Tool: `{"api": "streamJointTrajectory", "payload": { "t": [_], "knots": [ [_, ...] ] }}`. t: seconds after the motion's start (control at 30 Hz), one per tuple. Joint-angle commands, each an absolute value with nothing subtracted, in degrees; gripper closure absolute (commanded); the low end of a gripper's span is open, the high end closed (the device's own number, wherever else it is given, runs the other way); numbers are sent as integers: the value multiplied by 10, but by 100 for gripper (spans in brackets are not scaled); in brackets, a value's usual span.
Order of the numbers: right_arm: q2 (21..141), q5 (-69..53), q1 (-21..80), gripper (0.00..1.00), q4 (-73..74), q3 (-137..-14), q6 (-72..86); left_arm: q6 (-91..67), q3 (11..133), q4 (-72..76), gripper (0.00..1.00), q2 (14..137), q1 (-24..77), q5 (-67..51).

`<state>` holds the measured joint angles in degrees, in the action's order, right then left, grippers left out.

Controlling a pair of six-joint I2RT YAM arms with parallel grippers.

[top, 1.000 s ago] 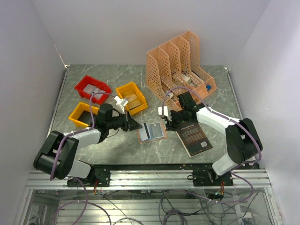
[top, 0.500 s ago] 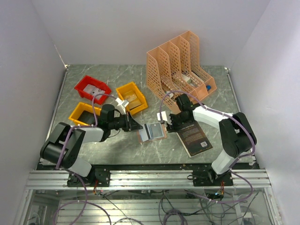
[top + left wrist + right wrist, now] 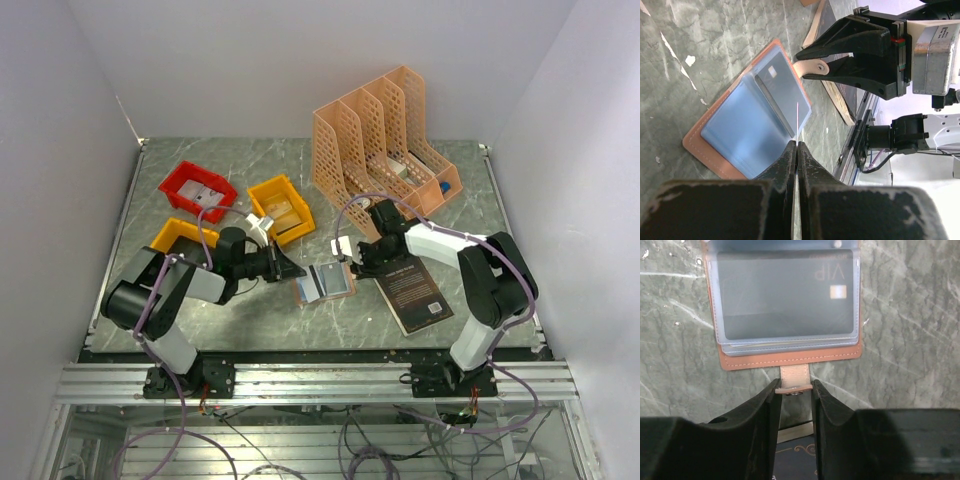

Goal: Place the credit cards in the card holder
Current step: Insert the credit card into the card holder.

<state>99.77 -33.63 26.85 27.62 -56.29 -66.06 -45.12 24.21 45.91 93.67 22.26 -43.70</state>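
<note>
The card holder (image 3: pixel 325 282) lies open on the table between both arms, salmon outside and pale blue inside. It lies in the middle of the left wrist view (image 3: pixel 752 122) and at the top of the right wrist view (image 3: pixel 785 347). A grey credit card marked VIP (image 3: pixel 785 295) sits in its clear sleeve. My left gripper (image 3: pixel 293 268) (image 3: pixel 797 144) is shut on a thin credit card (image 3: pixel 797 117), seen edge-on, its tip over the holder's inner fold. My right gripper (image 3: pixel 352 260) (image 3: pixel 794 386) is closing on the holder's strap tab (image 3: pixel 794 376) at its right edge.
A black book (image 3: pixel 412 288) lies under my right arm. A peach lattice file organizer (image 3: pixel 385 140) stands at the back right. A red bin (image 3: pixel 197 188) and two yellow bins (image 3: pixel 280 208) (image 3: pixel 176 240) stand at the back left, holding small flat items.
Both arms have drawn their elbows in. My right gripper has moved down and is closing on the strap. The left gripper tip stays at the holder's left edge with the card.
</note>
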Motion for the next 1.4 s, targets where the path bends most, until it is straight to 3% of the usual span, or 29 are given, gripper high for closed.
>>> {"api": "streamJointTrajectory", "payload": {
  "t": [0.0, 0.83, 1.13, 1.37],
  "knots": [
    [1021, -337, 279, 72, 279, -590, -656, -458, 236, 501, 93, 943, 215, -428],
    [1035, -343, 308, 78, 279, -598, -650, -439, 223, 443, 93, 917, 166, -433],
    [1036, -340, 310, 78, 281, -599, -652, -521, 200, 593, 93, 953, 166, -461],
    [1035, -339, 312, 79, 280, -599, -651, -494, 207, 547, 93, 954, 166, -453]
  ]
}}
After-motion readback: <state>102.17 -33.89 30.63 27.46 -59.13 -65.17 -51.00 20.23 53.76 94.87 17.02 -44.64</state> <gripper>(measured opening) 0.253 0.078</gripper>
